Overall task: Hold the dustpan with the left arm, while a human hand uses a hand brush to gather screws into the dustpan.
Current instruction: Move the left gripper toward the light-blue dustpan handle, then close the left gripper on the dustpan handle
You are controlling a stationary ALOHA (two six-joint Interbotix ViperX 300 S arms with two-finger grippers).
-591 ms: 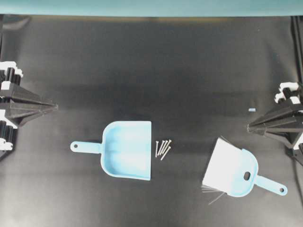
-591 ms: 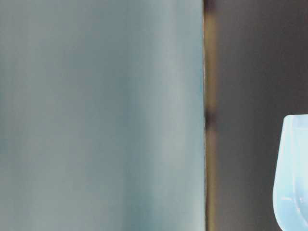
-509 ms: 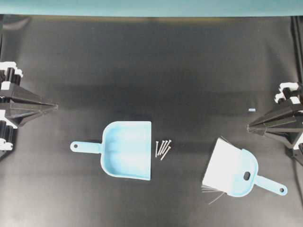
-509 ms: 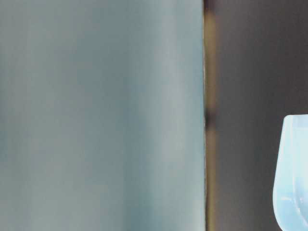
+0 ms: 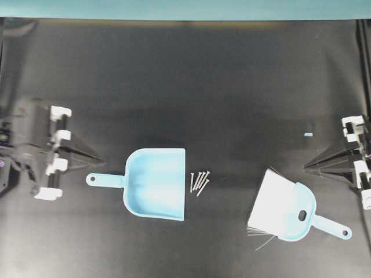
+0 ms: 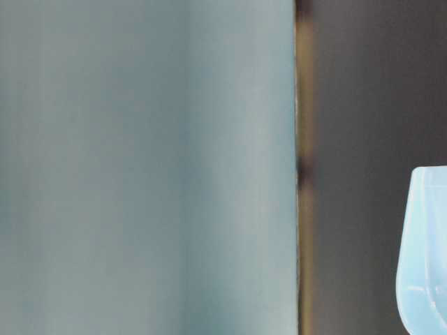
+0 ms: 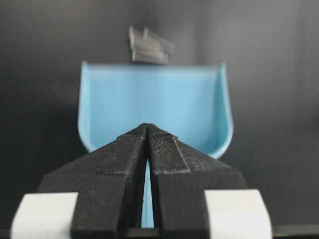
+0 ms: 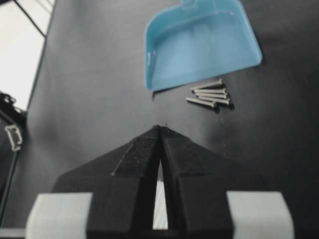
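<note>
Overhead: left tool [image 5: 99,160] near dustpan [image 5: 156,183] handle.
Both tools' tips pressed together, empty; right tool [image 5: 307,166] apart from hand brush [image 5: 290,211]; screws [image 5: 199,181] beside dustpan's mouth.

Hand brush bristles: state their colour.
White; the hand brush body is light blue. Shows best in the overhead exterior view.

- Left arm [image 5: 40,152]: motion-blurred in overhead view, cut off at frame's left edge.
- Dustpan [image 6: 423,251]: table-level view showed only a blurred pale-blue sliver, cut by right & bottom edges; rest of that pic out of focus. In left wrist view its handle was mostly hidden behind left gripper [image 7: 146,127].
- Screws [image 7: 149,47]: blurred grey clump in left wrist view, count unreadable.
- Hand brush [image 8: 159,211]: right wrist view gave just a white strip, seen through the slit of the right gripper [image 8: 160,128].
</note>
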